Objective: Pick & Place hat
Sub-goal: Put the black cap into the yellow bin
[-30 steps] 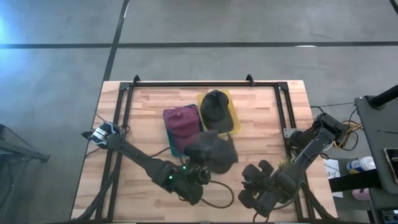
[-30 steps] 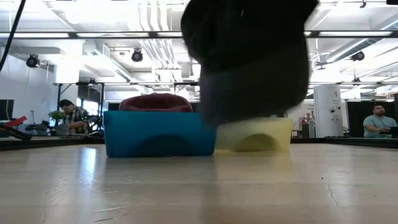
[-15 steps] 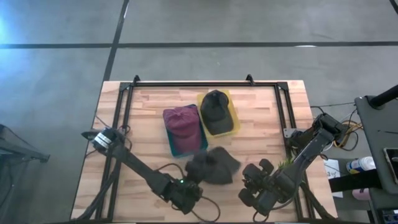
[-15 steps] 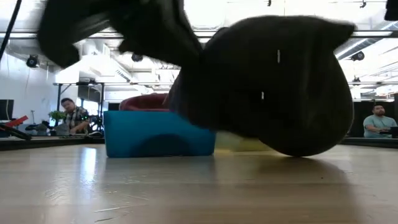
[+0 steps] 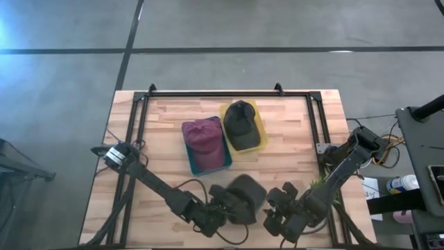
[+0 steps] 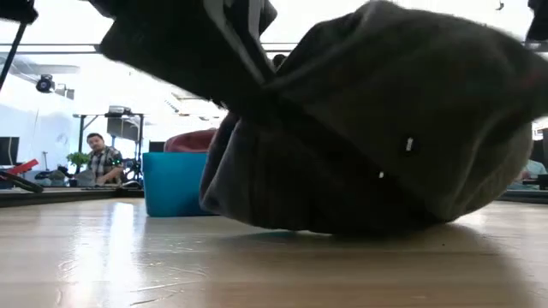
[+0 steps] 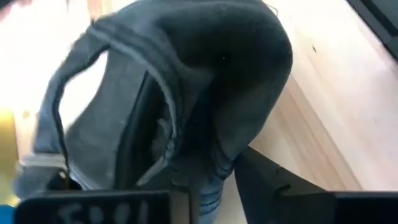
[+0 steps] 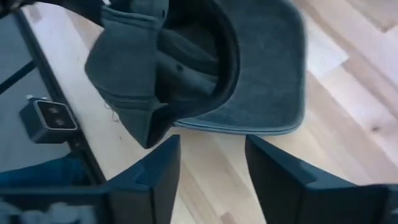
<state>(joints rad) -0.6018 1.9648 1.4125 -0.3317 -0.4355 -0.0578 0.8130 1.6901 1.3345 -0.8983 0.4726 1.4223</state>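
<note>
A grey hat (image 5: 241, 196) lies on the table near its front edge. In the low view the hat (image 6: 377, 162) rests on the wood by its underside. My left gripper (image 5: 223, 208) is at the hat's left side, open, with the hat's stitched rim between its fingers (image 7: 205, 186). My right gripper (image 5: 276, 208) is just right of the hat, open; in its wrist view the gripper (image 8: 211, 155) is empty, and the hat's brim (image 8: 267, 106) lies a little beyond the fingertips. My left gripper comes at the hat slanting down from the table's left, with the stitched rim (image 7: 214, 177) at the hat's back opening lying between its open fingers. The finger (image 7: 264, 180) that shows lies against the cloth. Whether the other finger touches the hat I cannot tell.
A blue bin (image 5: 220, 161) holding a maroon hat (image 5: 203, 137) and a yellow bin (image 5: 260, 132) holding a dark hat (image 5: 241, 123) stand side by side mid-table, just beyond the grey hat. A black frame (image 5: 215, 94) runs along the far and side edges. People sit in the room behind.
My left gripper has come down toward the table's near edge and tipped forward. The grey hat, which hung lifted in front of the bins, has come down with it and now rests on the table close to the front edge.
</note>
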